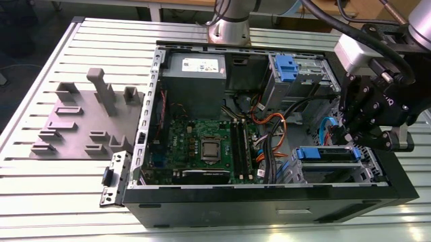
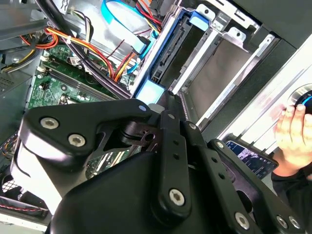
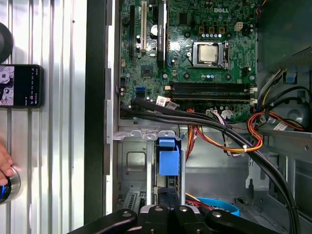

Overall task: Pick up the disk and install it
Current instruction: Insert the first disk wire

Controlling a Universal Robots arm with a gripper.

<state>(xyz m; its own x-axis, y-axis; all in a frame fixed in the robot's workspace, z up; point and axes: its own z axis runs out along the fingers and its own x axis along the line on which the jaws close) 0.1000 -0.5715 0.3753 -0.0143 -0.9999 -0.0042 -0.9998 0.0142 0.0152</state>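
The disk [image 1: 326,154], edged by its blue carrier, stands on edge in the drive bay at the case's front corner, on the exterior view's right. My black gripper [image 1: 350,140] hangs right over the disk's end nearest the case wall, touching or almost touching it. The second wrist view has the gripper [image 2: 158,105] meeting a pale blue end of the disk [image 2: 163,53], whose blue rail runs along the metal bay wall. In the first wrist view the blue tab of the disk [image 3: 169,161] sits just past the gripper [image 3: 178,210].
The open case holds a green motherboard [image 1: 202,146], a grey power-supply box [image 1: 194,68], orange and black cables [image 1: 269,126] beside the bay, and a blue clip [image 1: 286,68] in the upper bay. A grey fixture [image 1: 81,121] lies outside. A person's hand [image 2: 292,136] and a phone [image 3: 19,85] are on the table.
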